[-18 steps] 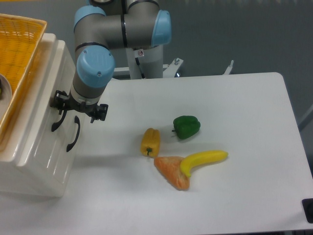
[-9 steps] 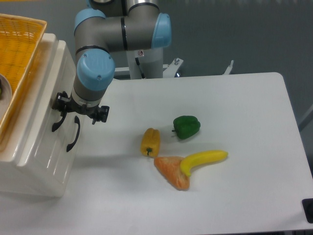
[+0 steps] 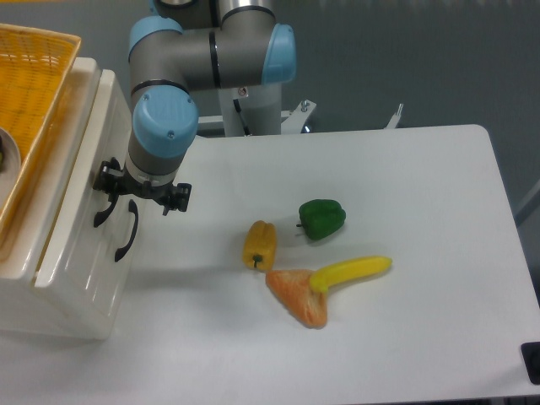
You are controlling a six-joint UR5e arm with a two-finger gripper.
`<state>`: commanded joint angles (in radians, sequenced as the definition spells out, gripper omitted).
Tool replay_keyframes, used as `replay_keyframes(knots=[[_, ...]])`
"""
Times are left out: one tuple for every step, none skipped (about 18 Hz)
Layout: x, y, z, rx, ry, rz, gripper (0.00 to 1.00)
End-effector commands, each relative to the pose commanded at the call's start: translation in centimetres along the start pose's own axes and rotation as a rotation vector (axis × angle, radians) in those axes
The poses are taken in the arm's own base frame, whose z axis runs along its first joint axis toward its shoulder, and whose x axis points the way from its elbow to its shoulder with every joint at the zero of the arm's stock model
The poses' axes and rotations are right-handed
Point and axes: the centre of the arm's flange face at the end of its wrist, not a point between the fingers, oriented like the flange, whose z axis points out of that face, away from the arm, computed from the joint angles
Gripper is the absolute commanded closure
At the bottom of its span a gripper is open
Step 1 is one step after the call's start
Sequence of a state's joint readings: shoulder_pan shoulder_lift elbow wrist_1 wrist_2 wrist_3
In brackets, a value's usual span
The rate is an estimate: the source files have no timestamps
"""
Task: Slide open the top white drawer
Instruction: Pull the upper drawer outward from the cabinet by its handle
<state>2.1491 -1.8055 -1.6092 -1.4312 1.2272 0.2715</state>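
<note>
The cream-white cabinet (image 3: 51,287) stands at the table's left edge. The top white drawer (image 3: 78,181) is its upper one and is pulled out a little to the right. Its curved black handle (image 3: 99,211) sits under my gripper (image 3: 126,196). The gripper points down at the drawer front and is open at that handle, with its fingertips hidden under the blue wrist (image 3: 163,126). The lower drawer's black handle (image 3: 126,234) is just right of it and untouched.
An orange woven basket (image 3: 34,93) sits on top of the cabinet. A yellow pepper (image 3: 260,244), a green pepper (image 3: 321,218), an orange wedge (image 3: 297,297) and a banana (image 3: 350,274) lie mid-table. The robot base (image 3: 253,101) is behind.
My gripper has shifted slightly right and the top drawer's handle and front have come with it. The banana has turned a little on the orange wedge.
</note>
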Motion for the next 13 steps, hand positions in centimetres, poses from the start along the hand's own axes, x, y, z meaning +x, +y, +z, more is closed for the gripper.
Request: replay_keyframes(knots=[[-0.1,0.0,-0.2,0.0,-0.006,0.001,0.0],[-0.3,0.0,-0.2,-0.002,-0.015,-0.001,0.0],[-0.4,0.0,-0.2,-0.003,-0.026,0.0,0.0],[-0.4,-0.1,-0.2,-0.003,-0.031,0.002,0.0],[-0.5,-0.1,-0.2,-0.004,-0.034,0.002,0.0],[-0.6,-0.1,-0.1,-0.004,-0.035,0.003,0.0],[-0.6,-0.3,-0.3,-0.001,-0.036,0.012,0.0],[-0.7,-0.4,-0.4,0.001,-0.036,0.023,0.0],[-1.1,-0.5,-0.7,0.006,-0.037,0.026,0.0],[-1.2,-0.7,-0.7,0.007,-0.037,0.027,0.0],[-1.2,-0.8,-0.8,0.01,-0.038,0.028,0.0],[-1.2,-0.8,-0.9,0.01,-0.038,0.028,0.0],[-1.2,-0.9,-1.0,0.013,-0.039,0.029,0.0]])
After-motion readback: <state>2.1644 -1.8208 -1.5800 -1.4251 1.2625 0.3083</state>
